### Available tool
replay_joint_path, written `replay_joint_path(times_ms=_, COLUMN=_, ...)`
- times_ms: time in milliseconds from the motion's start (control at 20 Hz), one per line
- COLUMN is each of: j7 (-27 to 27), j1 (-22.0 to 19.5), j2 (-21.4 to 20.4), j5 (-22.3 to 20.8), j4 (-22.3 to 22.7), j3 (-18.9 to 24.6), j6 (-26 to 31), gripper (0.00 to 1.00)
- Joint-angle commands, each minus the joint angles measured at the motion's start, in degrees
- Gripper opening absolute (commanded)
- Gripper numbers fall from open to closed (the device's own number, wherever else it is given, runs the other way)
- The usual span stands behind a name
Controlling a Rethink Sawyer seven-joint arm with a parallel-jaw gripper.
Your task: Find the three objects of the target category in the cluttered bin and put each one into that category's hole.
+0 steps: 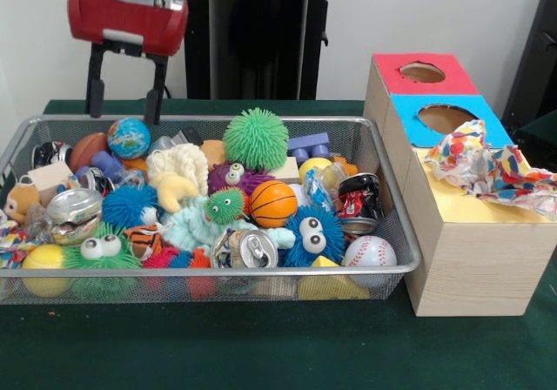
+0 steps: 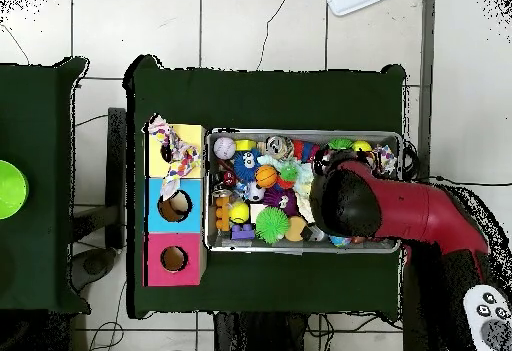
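A silver wire-mesh bin sits on a green table, heaped with toys. To its right stands a pale wooden box with three coloured sections on top: red farthest, blue in the middle, yellow nearest. The yellow-surround hole is the target, but it cannot be seen, because crumpled white polka-dot cloth lies bunched over that section, spilling toward the blue one and off the box's right edge. Whether this is one cloth or several cannot be told, but a dotted cloth shows at the bin's left end, near the front.

The step in hand appears to be a search of the bin. To do it well, the gripper should come straight down over a patch of thin fabric rather than a ball or plush, pinch only the cloth, and lift high enough to clear the mesh wall before carrying it right. The fabric heaped on the yellow section may need pushing down — otherwise a new piece could slide off the box.

The red and black arm comes in from above at the far left. Its gripper hangs above the bin's far-left corner, just behind a small globe ball, touching nothing. Two dark fingers point down at a tilt with a clear gap between them — the jaws are apart and empty.
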Motion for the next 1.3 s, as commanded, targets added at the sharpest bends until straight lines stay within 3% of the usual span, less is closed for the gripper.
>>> replay_joint_path(times_ms=50, j7=-10.99, j1=-2.51, j2=4.78, j5=-7.64, j4=-1.38, j3=7.69, j6=-1.84, gripper=1.0)
replay_joint_path(times_ms=300, j7=-11.25, j1=-4.97, j2=6.51, j5=-11.22, j4=-2.67, j3=10.16, j6=-2.48, gripper=1.0)
replay_joint_path(times_ms=750, j7=-18.02, j1=-12.94, j2=9.34, j5=-11.98, j4=-5.94, j3=19.8, j6=4.53, gripper=1.0)
replay_joint_path(times_ms=1300, j7=-20.61, j1=-15.52, j2=14.3, j5=-17.13, j4=-11.51, j3=24.11, j6=6.4, gripper=1.0)
